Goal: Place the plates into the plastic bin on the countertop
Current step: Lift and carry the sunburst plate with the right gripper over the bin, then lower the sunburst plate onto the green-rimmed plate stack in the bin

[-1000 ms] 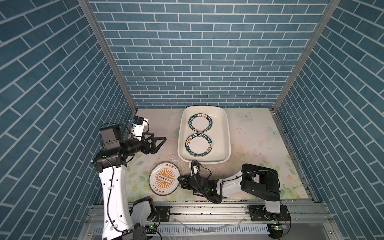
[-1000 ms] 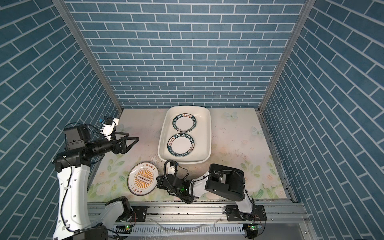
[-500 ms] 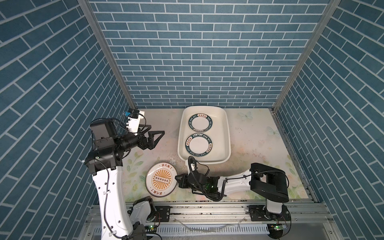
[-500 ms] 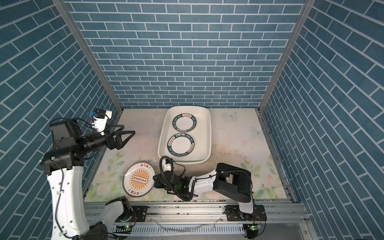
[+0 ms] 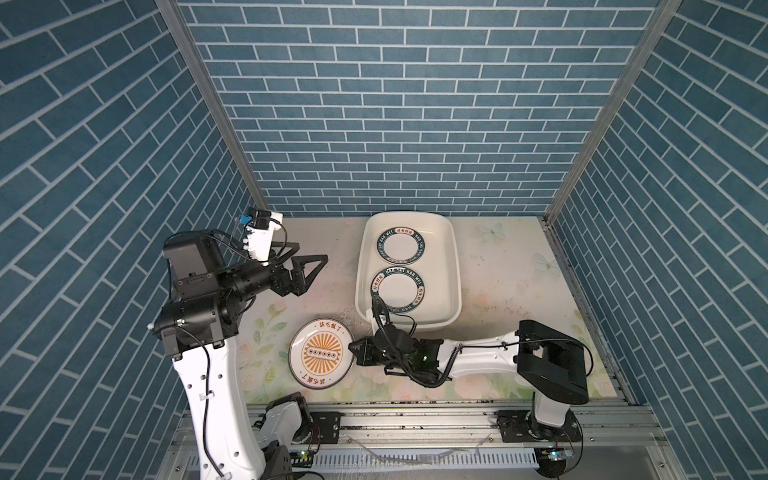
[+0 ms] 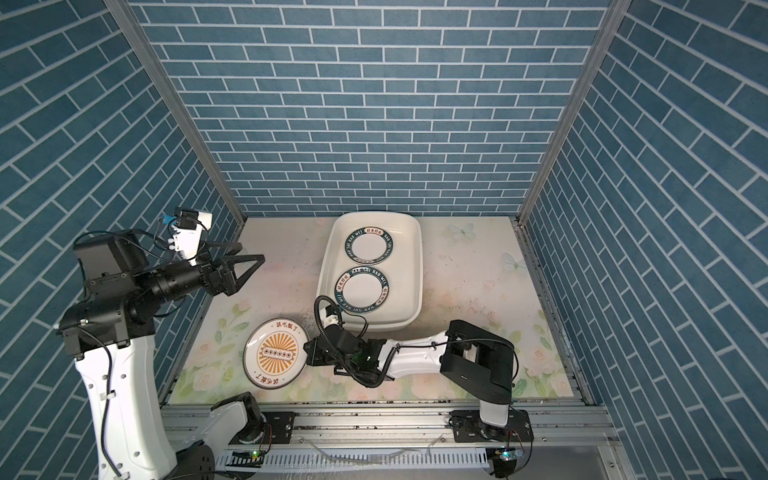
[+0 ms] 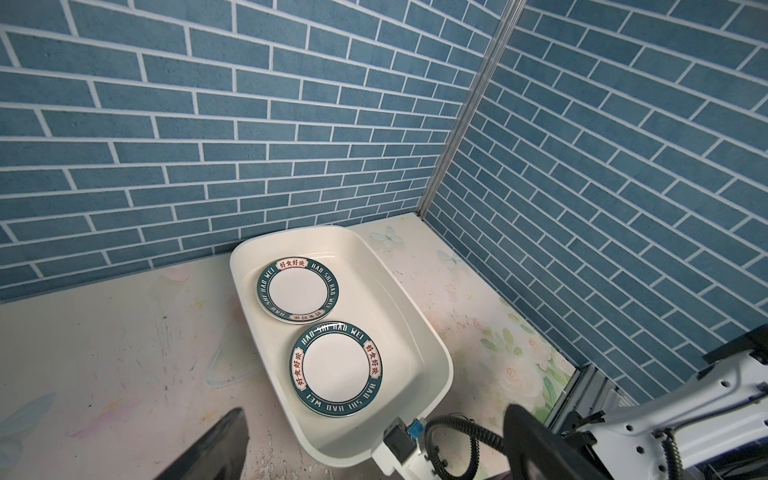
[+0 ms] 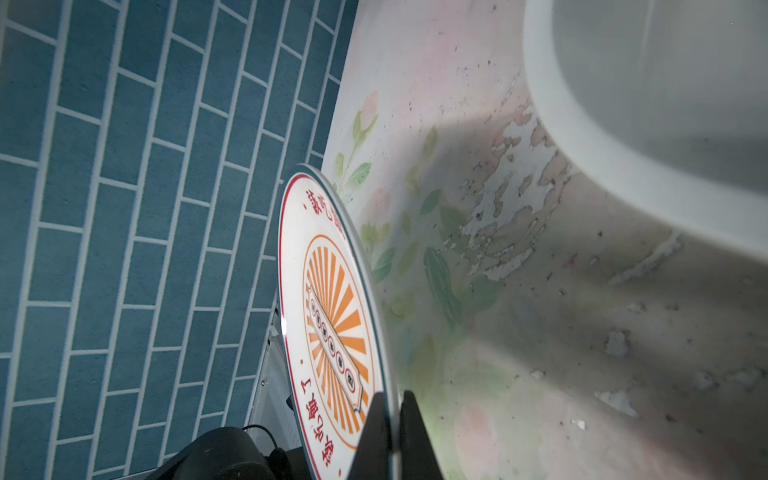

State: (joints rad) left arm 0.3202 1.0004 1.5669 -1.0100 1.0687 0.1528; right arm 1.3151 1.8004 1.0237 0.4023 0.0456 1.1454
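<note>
Rim pinch on round white orange-sunburst plate [image 5: 321, 354] by right gripper [image 5: 353, 347] looks shallow, so lift slow, clear rim of cream plastic bin [image 5: 442, 266] first; left gripper [image 5: 311, 252] wide, empty.

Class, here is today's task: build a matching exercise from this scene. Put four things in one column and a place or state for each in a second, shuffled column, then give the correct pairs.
Column 1
1. left gripper
2. right gripper
3. sunburst plate
4. green-rimmed plates

Column 2
A. lying inside the plastic bin
B. shut on a plate's rim
C. open, holding nothing
D. outside the bin, over the countertop

Pairs: 1-C, 2-B, 3-D, 4-A
</note>
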